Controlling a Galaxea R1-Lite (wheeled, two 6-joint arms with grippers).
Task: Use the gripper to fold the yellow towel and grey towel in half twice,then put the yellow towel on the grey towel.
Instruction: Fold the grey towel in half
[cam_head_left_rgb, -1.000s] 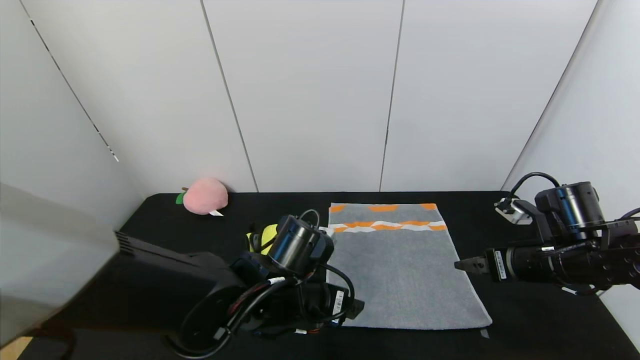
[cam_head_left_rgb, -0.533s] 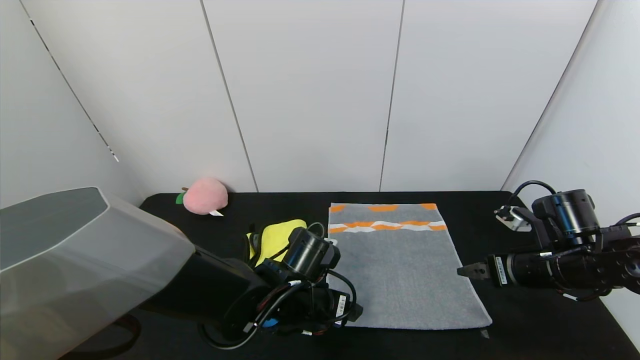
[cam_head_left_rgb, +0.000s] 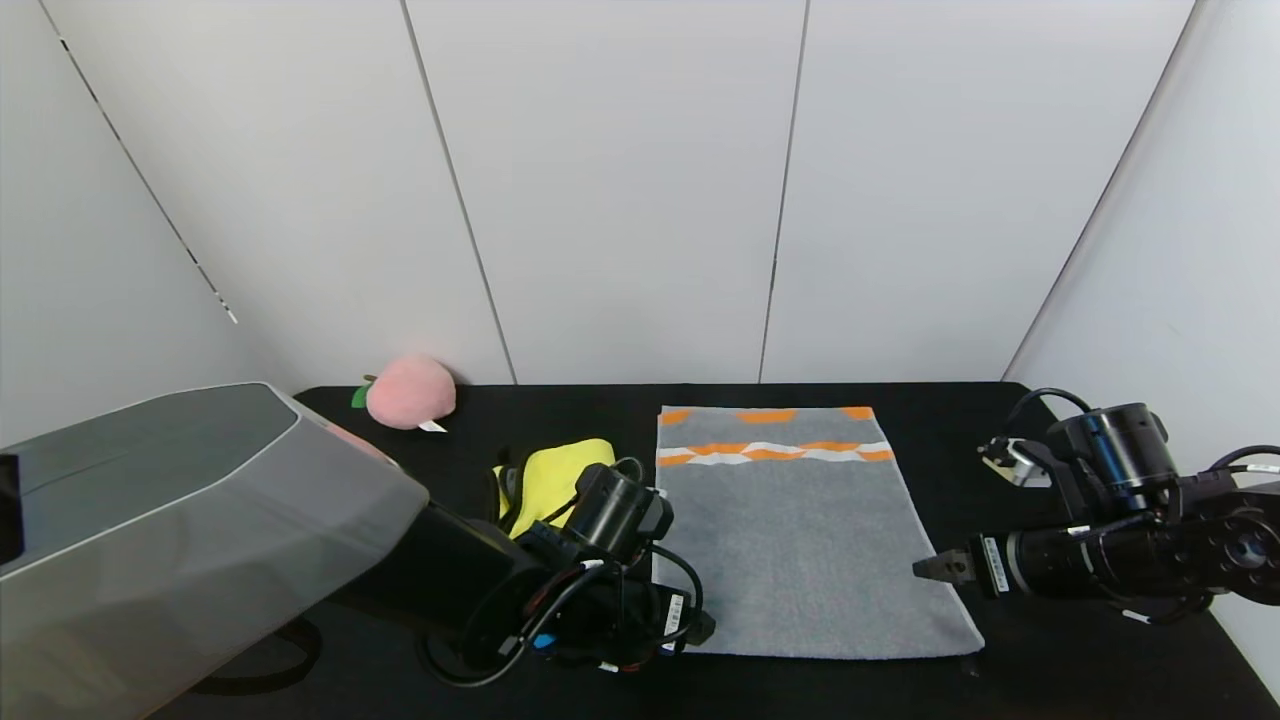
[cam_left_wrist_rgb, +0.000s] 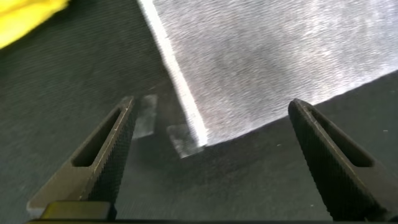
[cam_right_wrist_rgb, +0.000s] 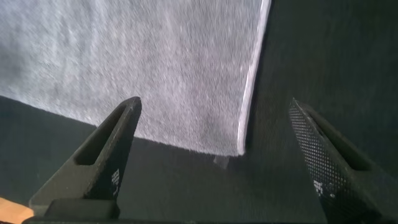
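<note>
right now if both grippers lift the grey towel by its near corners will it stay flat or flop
Probably flop: the grey towel lies limp and flat like soft terry, so the middle should sag. Its near corner looks thin, likely light. On the black table it may drag rather than slide.

The grey towel (cam_head_left_rgb: 800, 540) lies flat at the centre of the counter (cam_head_left_rgb: 1050, 660). The yellow towel (cam_head_left_rgb: 550, 475) sits just left of it, toward its far end. A plush peach (cam_head_left_rgb: 410, 392) rests in the far left corner. The left gripper (cam_head_left_rgb: 690, 625) hovers at the towel's near-left corner, the right gripper (cam_head_left_rgb: 925, 568) at its right edge.
</note>
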